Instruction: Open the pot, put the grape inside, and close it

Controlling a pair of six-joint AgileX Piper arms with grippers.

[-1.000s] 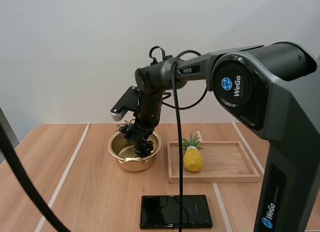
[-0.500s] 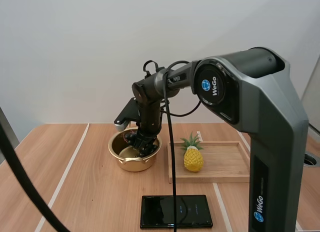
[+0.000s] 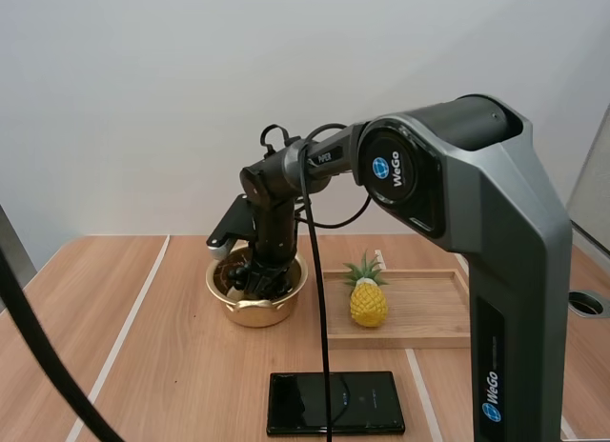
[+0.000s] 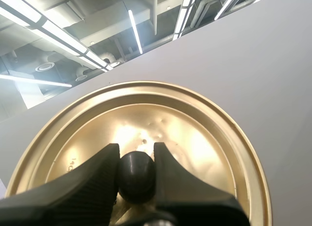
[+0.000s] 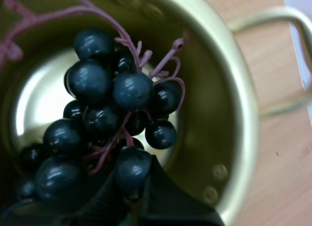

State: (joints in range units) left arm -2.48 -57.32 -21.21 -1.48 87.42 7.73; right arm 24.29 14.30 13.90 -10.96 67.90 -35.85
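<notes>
My right gripper (image 3: 250,275) reaches down into the open gold pot (image 3: 229,294) on the table. Seen from its wrist, the gripper (image 5: 130,179) is shut on a dark bunch of grapes (image 5: 117,104) with pink stems. The bunch hangs inside the pot (image 5: 239,119), just above its shiny bottom. In the left wrist view, my left gripper (image 4: 136,162) is shut on the black knob (image 4: 136,173) of the gold lid (image 4: 204,138). The lid is held up in the air, away from the pot.
A wooden tray (image 3: 429,309) with a yellow pineapple (image 3: 368,303) stands right of the pot. A flat black slab (image 3: 335,402) lies near the table's front edge. Bare wood stretches left of the pot.
My right arm has lowered the grapes from above the rim down into the pot and shifted slightly left.
</notes>
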